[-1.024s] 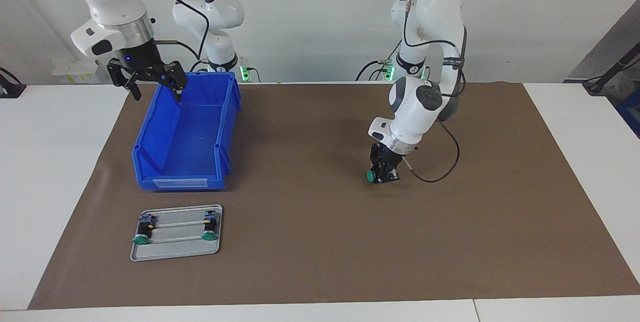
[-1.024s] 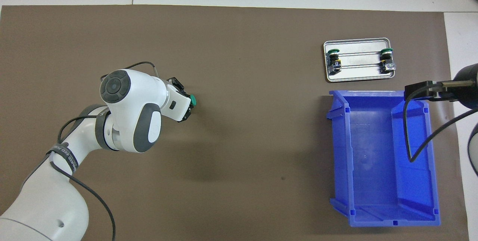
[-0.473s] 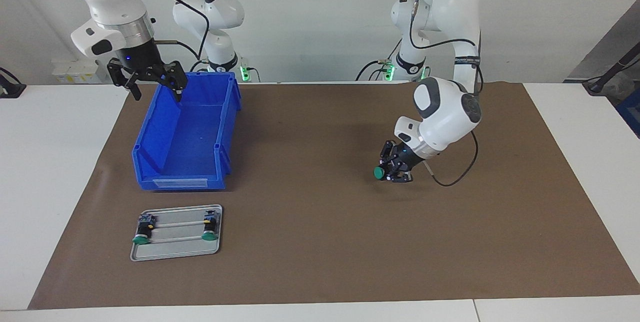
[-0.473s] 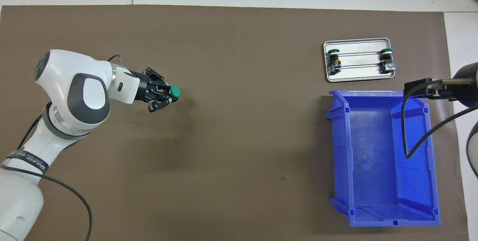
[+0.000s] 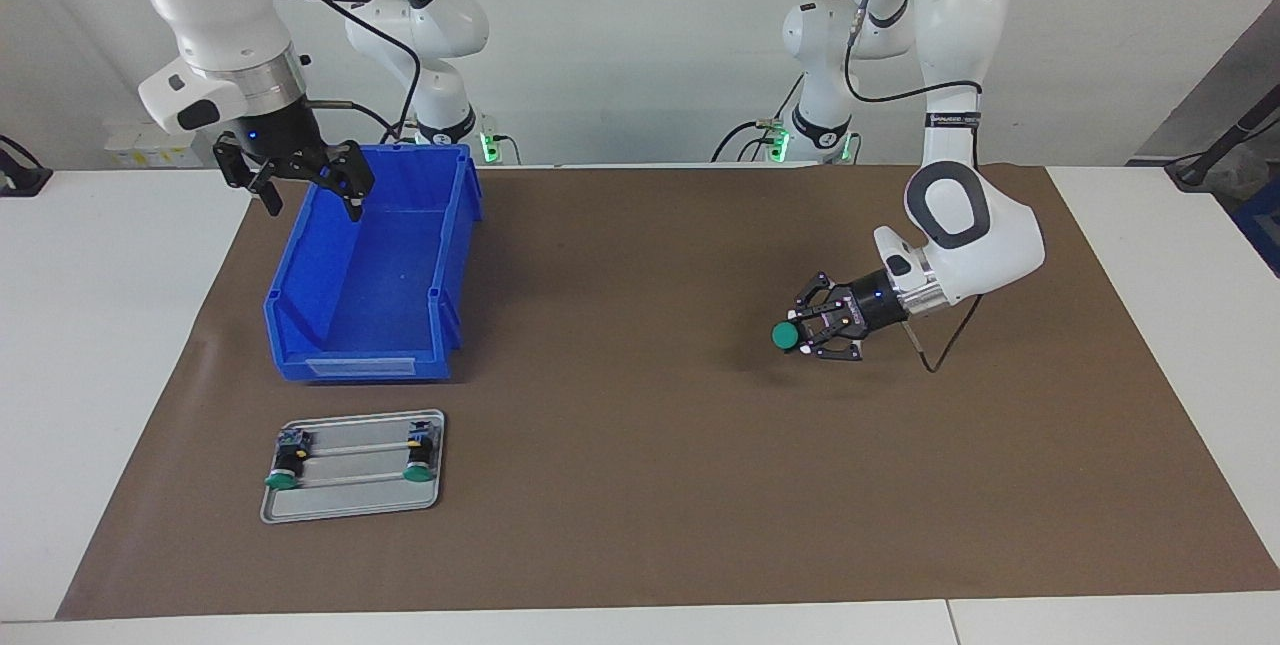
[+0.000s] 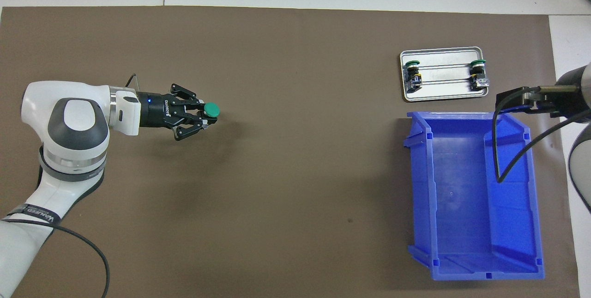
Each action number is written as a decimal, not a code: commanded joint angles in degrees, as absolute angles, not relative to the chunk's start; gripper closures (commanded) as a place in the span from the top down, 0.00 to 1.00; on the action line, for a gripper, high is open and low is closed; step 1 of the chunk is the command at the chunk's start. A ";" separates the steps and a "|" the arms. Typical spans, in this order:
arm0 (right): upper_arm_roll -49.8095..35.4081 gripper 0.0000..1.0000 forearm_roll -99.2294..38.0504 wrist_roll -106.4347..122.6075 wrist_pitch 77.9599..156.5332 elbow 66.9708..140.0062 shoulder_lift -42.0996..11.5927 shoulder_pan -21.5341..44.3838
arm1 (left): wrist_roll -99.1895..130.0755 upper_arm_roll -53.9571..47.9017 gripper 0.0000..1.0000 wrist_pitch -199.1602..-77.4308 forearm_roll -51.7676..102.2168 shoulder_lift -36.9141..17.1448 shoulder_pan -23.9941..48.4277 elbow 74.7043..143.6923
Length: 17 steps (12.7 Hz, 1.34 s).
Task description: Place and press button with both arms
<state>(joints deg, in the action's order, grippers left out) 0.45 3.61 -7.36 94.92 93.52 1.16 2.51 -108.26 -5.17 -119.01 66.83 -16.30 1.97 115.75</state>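
Your left claw [image 5: 812, 334] pinches the button [image 5: 786, 335] low over the brown mat [image 5: 640, 485], toward the left arm's end of the desk [image 5: 110, 345] and well apart from everything else. The button lies on its side in the grip, its long axis roughly level and in line with the claw, the green cap pointing toward the right arm's end of the desk and tipped a little upward, the dark body hidden between the fingers [image 6: 196, 114]. Your right claw [image 5: 305, 187] hangs spread wide over the blue bin [image 5: 375, 270], at the end farthest from the robots, holding nothing. The bin stands open-topped at the right arm's end, and nothing shows inside it. Just beside it, farther from the robots, the small metal tray [image 5: 352, 505] holds two more buttons [image 5: 285, 461] [image 5: 420, 457], one at each end, both lying on their sides with green caps pointing away from the robots.
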 commanded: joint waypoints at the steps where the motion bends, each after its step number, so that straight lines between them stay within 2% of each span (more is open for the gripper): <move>1: 0.26 1.00 1.94 -5.02 93.34 91.67 -0.18 1.23 | -115.82 -5.45 0.03 -118.57 73.46 -13.54 1.67 121.02; 2: 0.44 1.00 0.72 -3.53 92.99 91.84 -0.18 0.88 | -117.49 -5.45 0.00 -118.65 75.13 -13.54 1.93 121.98; 6: 0.35 1.00 -1.41 -1.58 91.49 91.84 0.17 -0.09 | -123.39 -5.45 0.00 -117.08 84.18 -14.41 2.20 123.31; 9: 0.18 1.00 1.75 -0.62 90.45 93.08 0.79 0.62 | -125.32 -5.45 0.10 -114.62 86.57 -14.59 1.67 123.40; 13: 0.18 1.00 1.23 0.27 90.26 92.99 0.79 0.44 | -129.63 -5.45 0.16 -112.78 90.87 -15.82 1.85 124.80; 14: 0.18 1.00 1.14 0.09 90.44 93.08 0.79 0.09 | -131.90 -5.36 0.18 -108.94 92.53 -16.86 1.41 124.89; 15: 0.26 1.00 0.88 -0.52 90.53 93.16 0.88 -0.09 | -135.84 -5.27 0.20 -103.68 94.46 -20.09 0.01 124.89; 17: 0.26 1.00 0.88 -1.05 90.27 93.25 0.97 0.09 | -139.57 -5.18 0.21 -105.19 94.92 -22.58 -0.35 124.54</move>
<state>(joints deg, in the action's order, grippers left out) 0.49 0.94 -0.98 90.89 92.90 0.46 0.56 -134.92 -5.07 -106.93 93.10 -19.48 1.21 124.91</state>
